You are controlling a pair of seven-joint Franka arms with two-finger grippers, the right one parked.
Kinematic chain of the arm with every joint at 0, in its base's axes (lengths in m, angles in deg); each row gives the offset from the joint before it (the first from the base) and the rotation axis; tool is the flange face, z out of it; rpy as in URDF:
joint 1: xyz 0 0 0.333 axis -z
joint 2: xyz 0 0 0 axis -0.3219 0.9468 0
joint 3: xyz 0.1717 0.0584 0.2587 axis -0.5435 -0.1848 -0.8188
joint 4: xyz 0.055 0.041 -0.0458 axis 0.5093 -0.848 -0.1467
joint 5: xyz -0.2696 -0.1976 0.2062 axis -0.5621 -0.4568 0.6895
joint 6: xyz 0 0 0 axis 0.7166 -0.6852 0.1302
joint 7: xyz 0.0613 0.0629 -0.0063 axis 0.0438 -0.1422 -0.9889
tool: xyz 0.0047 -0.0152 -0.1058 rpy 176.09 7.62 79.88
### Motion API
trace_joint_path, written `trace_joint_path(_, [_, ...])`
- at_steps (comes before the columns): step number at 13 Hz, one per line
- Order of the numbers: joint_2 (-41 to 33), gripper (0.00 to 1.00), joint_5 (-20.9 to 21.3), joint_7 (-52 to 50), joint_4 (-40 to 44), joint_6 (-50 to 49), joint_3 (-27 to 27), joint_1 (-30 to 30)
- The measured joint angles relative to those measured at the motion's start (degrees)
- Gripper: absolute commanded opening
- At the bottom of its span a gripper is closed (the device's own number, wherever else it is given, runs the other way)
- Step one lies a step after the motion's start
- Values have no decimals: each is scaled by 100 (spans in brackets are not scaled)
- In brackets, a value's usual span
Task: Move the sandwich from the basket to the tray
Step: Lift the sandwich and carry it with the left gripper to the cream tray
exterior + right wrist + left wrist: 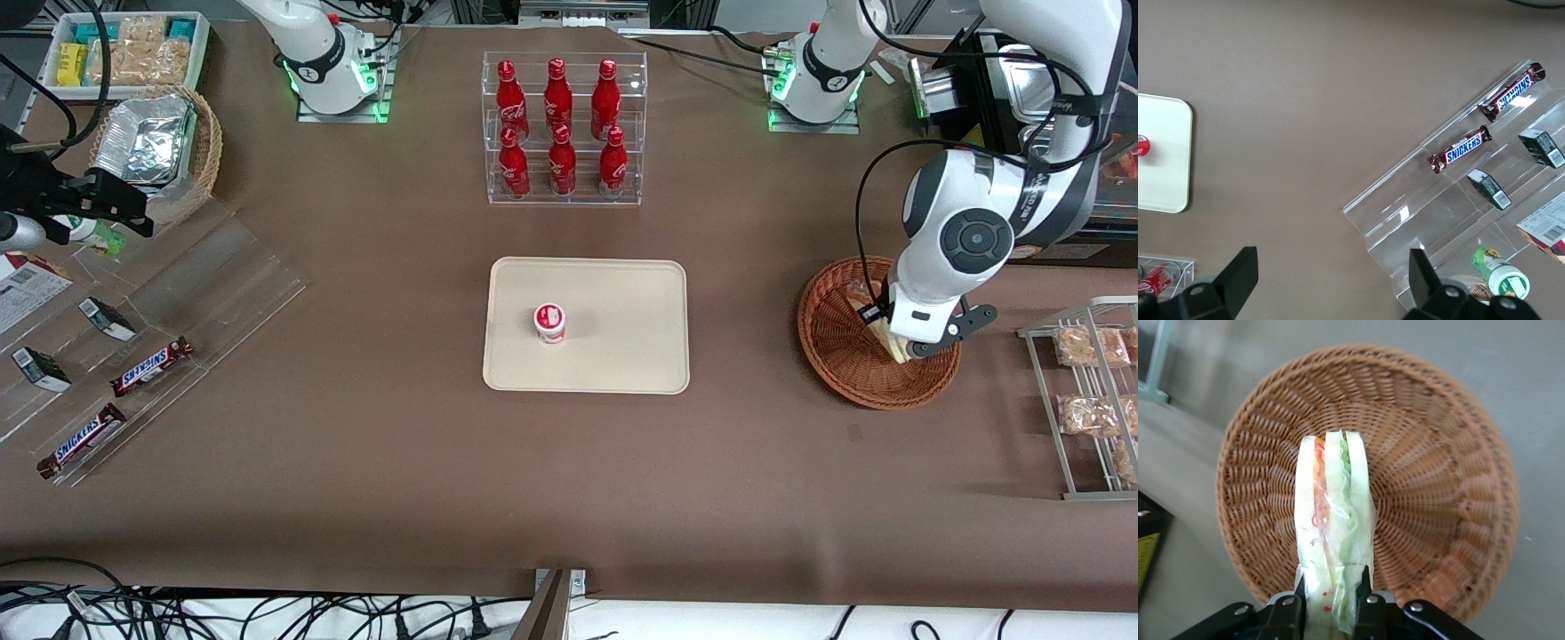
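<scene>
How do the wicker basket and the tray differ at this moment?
The basket is round, reddish-brown and woven; the tray is rectangular, smooth and cream. The basket has the sandwich over it, clamped in the gripper jaws; the tray holds only a small red-lidded cup. Both sit on the brown table.

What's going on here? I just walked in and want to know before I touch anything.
The left arm's gripper is down at the wicker basket, with its fingers closed on the wrapped sandwich. The sandwich is over the basket, not yet moved across. The cream tray at the table's middle holds only a small red-lidded cup.
</scene>
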Motion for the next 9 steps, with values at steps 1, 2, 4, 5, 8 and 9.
trace_joint_path(1, [-22, 31, -10, 10, 242, -306, 138, 1])
trace_joint_path(2, [-40, 31, -46, 10, 469, -603, 301, 5])
trace_joint_path(4, [-54, 31, -189, 10, 854, -1132, 663, 18])
trace_joint_path(5, [-54, 31, -265, 10, 1017, -1312, 867, 29])
trace_joint_path(8, [-53, 30, -492, 9, 1321, -1457, 1564, 60])
trace_joint_path(9, [-50, 30, -560, 3, 1372, -1457, 1797, 70])
